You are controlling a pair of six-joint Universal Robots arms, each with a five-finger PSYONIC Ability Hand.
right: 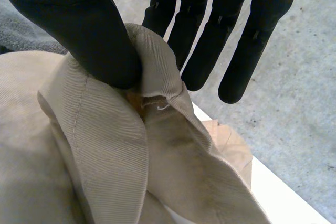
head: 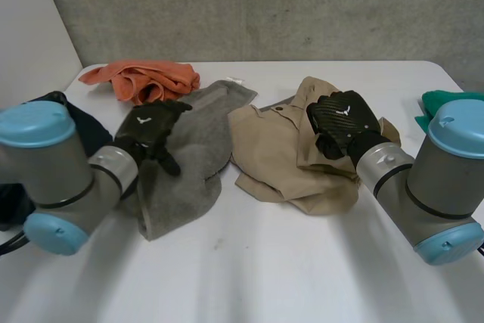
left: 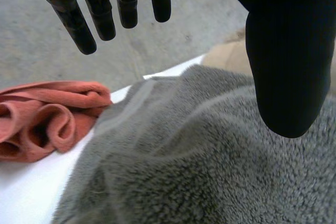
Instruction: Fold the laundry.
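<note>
A crumpled grey towel (head: 193, 156) lies left of centre on the white table (head: 265, 270). My left hand (head: 155, 130) hovers over its left part, open, with straight fingers (left: 100, 14) and thumb (left: 286, 51) spread above the towel (left: 210, 156) and holding nothing. To the right lies a rumpled beige garment (head: 272, 149). My right hand (head: 344, 119) is on the garment's upper right part. Its thumb (right: 79, 19) pinches a raised fold of the beige cloth (right: 105, 166) against the fingers (right: 210, 30).
An orange cloth (head: 144, 79) is bunched at the back left, just beyond the towel (left: 47, 119). A dark cloth (head: 89, 132) sits behind my left arm at the left edge. A green cloth (head: 439, 104) lies at the right edge.
</note>
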